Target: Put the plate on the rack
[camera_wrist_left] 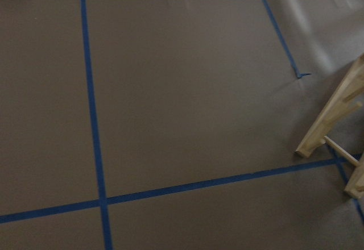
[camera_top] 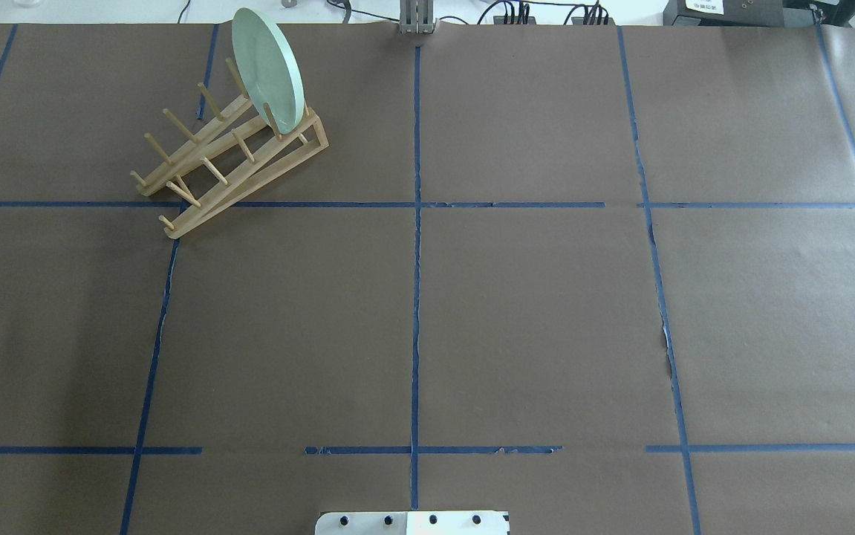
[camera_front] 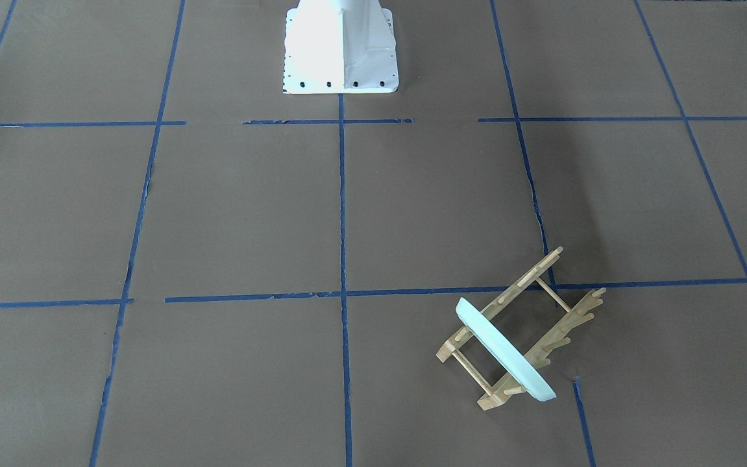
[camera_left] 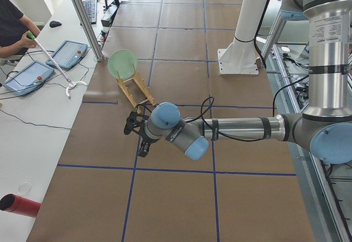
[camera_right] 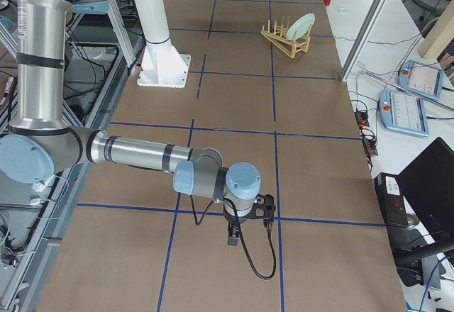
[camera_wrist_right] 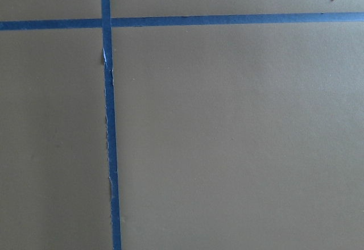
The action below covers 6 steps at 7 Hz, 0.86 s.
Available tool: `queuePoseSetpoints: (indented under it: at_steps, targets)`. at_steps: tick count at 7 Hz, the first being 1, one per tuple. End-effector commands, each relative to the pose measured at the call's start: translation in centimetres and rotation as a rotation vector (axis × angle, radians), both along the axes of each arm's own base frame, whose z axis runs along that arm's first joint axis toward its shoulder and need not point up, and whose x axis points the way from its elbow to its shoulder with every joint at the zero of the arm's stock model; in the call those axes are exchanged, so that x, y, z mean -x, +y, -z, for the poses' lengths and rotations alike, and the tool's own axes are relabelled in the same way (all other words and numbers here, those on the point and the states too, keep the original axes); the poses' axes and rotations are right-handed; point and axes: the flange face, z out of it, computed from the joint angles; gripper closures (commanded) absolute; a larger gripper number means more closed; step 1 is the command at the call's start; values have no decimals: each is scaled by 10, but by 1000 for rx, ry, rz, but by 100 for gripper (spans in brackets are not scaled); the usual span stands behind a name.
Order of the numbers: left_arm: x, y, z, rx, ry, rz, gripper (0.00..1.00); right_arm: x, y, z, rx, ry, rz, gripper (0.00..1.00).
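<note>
The pale mint-green plate [camera_front: 506, 350] stands on edge between the pegs at one end of the light wooden rack [camera_front: 545, 311]. In the overhead view the plate [camera_top: 267, 70] and rack [camera_top: 234, 163] are at the far left of the table. Both also show small in the left view, plate [camera_left: 122, 64] and rack [camera_left: 135, 91], and in the right view, plate [camera_right: 301, 25] and rack [camera_right: 280, 39]. The left wrist view catches only a rack end [camera_wrist_left: 335, 119]. My left gripper [camera_left: 132, 127] hovers apart from the rack, open. My right gripper [camera_right: 264, 207] hovers far from it, open.
The white robot base [camera_front: 341, 45] stands at the table's robot side. Brown paper with blue tape lines covers the table. An operator [camera_left: 14, 30] with a grabber stick and tablets [camera_left: 27, 77] sits beside the table. A red cylinder [camera_left: 19, 205] stands on the side bench.
</note>
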Motion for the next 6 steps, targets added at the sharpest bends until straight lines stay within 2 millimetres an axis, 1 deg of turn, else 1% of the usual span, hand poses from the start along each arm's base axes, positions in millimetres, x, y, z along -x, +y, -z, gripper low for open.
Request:
queuePoseSetpoints:
  at_steps: [1,2,3,4,5,6]
  targets:
    - [20,-4,-33,133,-171,-86,0,0,-1,1,-2,0,0,0]
    - [23,-19,-25,192,-177,-113,0,0,0,0,0,0,0,0]
    - [48,-32,-8,211,-169,-99,0,0,0,0,0,0,0,0]
    - [75,-51,22,225,-170,-86,0,0,-1,1,-2,0,0,0]
    - [81,-48,34,223,-176,-126,0,0,0,0,0,0,0,0]
    - [79,-44,33,220,-163,-125,0,0,0,0,0,0,0,0]
